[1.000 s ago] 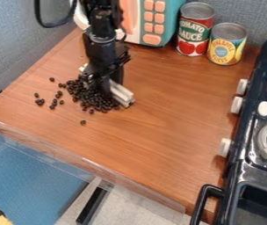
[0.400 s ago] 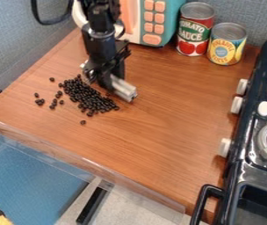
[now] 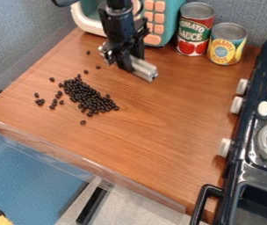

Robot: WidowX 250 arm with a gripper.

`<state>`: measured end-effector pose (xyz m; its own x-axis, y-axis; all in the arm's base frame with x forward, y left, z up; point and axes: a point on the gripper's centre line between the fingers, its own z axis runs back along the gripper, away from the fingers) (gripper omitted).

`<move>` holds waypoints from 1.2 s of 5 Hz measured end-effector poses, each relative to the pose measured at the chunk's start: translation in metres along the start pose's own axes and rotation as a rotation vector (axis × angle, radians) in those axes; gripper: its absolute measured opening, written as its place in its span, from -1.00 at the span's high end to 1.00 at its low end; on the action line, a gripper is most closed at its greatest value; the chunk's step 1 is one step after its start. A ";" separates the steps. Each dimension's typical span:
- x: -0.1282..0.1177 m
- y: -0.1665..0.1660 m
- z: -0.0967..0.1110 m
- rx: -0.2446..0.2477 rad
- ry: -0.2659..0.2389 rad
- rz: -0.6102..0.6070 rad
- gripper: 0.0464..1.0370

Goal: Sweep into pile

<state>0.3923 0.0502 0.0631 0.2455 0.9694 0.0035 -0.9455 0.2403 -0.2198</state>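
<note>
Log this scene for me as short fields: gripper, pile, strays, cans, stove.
Gripper: black two-finger gripper, beyond the pile, near the teal toy microwave
Held: silver-grey bar
Pile: small black beans heaped on the brown wooden counter
Strays: several left of the pile, one below, three above
Cans: red-and-green can beside yellow-and-blue can, both upright
Stove: black toy stove, right side

Black arm (image 3: 119,22) in from the top edge, jaws hanging downward
</note>
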 end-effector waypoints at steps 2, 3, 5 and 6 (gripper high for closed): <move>0.023 -0.015 -0.015 0.029 -0.040 0.034 0.30; 0.043 -0.021 -0.025 0.042 -0.052 0.086 0.30; 0.057 -0.034 -0.030 0.045 -0.062 0.129 0.30; 0.062 -0.036 -0.032 0.052 -0.069 0.134 0.30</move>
<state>0.4484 0.0999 0.0401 0.1032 0.9937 0.0449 -0.9790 0.1094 -0.1718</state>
